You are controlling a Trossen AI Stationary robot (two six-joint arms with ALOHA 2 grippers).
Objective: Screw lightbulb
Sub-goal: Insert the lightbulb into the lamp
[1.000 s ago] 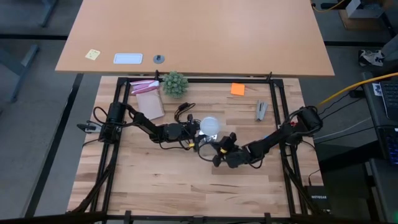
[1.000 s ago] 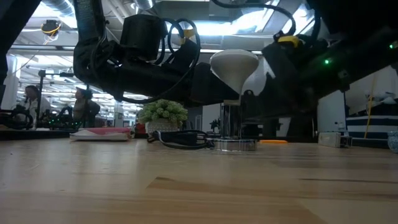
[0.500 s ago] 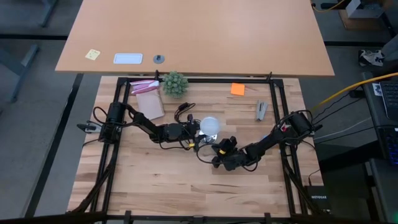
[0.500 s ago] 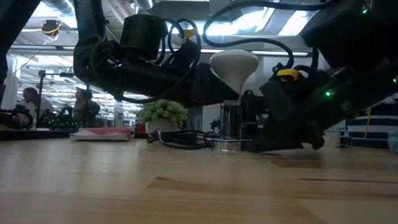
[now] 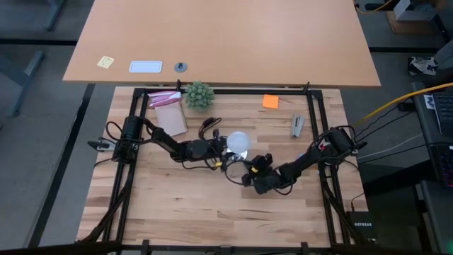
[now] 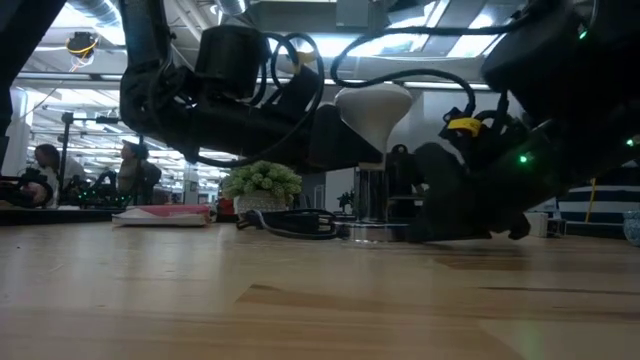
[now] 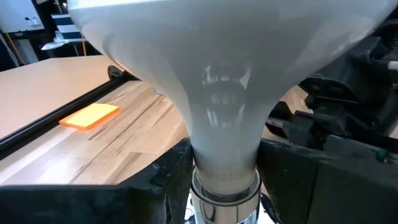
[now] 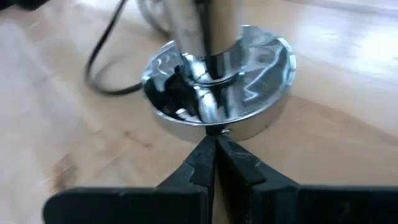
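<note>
Left wrist view shows the left gripper [image 7: 225, 171] clamped on the lightbulb [image 7: 224, 74] above the socket [image 8: 217, 90] for threading, while the closed right gripper [image 8: 214, 149] braces the socket's base.

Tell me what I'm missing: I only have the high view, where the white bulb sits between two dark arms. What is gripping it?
Observer: The left gripper is closed on the lightbulb at its narrow neck, just above the screw base.
Operator: What is under it?
Observer: A silvery socket disc with an upright chrome stem, flat on the table.
Operator: And the right arm?
Observer: The right gripper is shut, its tips low against the disc's rim, holding nothing.
</note>
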